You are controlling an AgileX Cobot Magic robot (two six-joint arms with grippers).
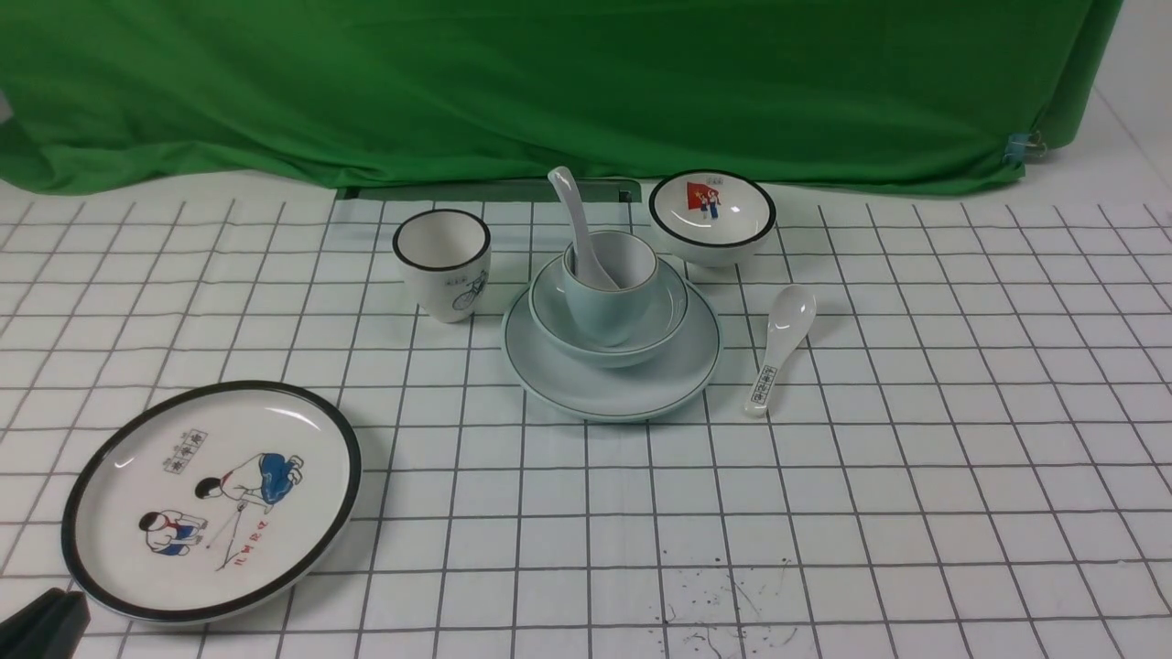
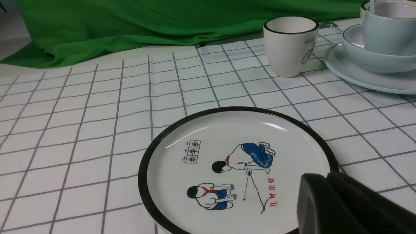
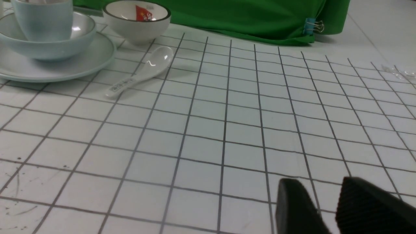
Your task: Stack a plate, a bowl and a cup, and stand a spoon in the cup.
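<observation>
Nearest the camera, the left gripper point(image 1: 41, 622) is seen closed and empty at the near edge of the cartoon plate point(image 1: 215, 499), while the right gripper point(image 3: 325, 208), parted with nothing between its fingers, is held well to the right of the plate point(image 1: 612, 352). On the pale blue plate the bowl point(image 1: 609, 311) is nested, the cup point(image 1: 609, 284) is set inside it, and the spoon point(image 1: 577, 229) is stood leaning in the cup. The stack appears finished, so both arms are best kept low and clear, away from the lettered spoon point(image 1: 783, 352) just right of the plate.
</observation>
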